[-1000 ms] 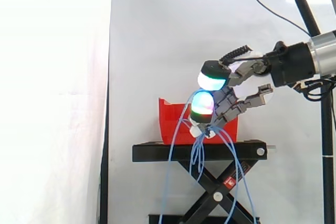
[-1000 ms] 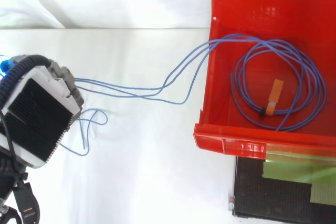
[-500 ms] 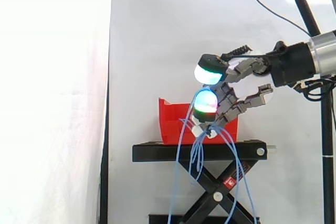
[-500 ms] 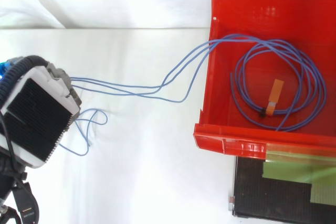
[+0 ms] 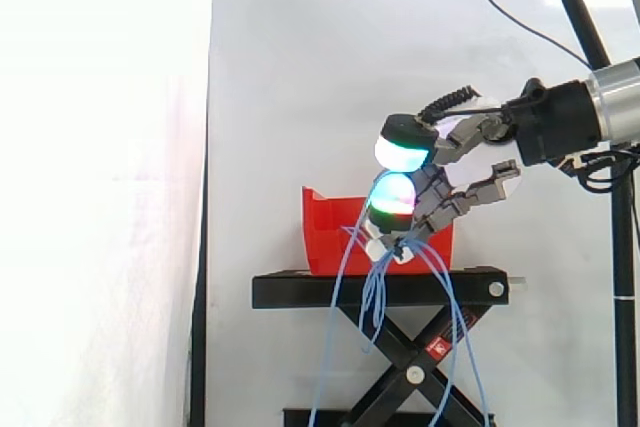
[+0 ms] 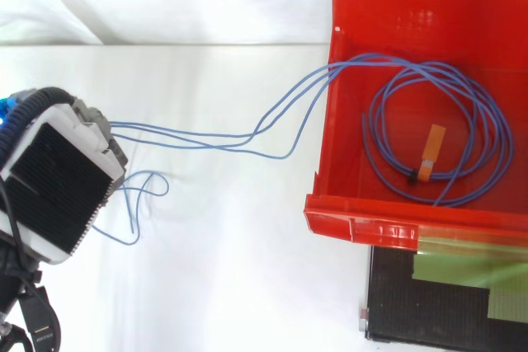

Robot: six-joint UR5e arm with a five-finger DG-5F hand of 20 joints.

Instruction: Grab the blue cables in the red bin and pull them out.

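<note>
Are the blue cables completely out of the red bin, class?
No, the top view shows a coil of blue cable lying inside the red bin.

Blue cables (image 6: 368, 125): thin, several strands. One part lay coiled in loose loops on the floor of the red bin (image 6: 388, 224), bound by a small tie with an orange tag (image 6: 431, 150). Other strands ran out over one side wall and across to the hand (image 5: 440, 202), whose curled fingers pinched them. Below the grip they hung in loops and long ends. The bin stood upright and open-topped on the black stand (image 5: 300, 290).
</note>
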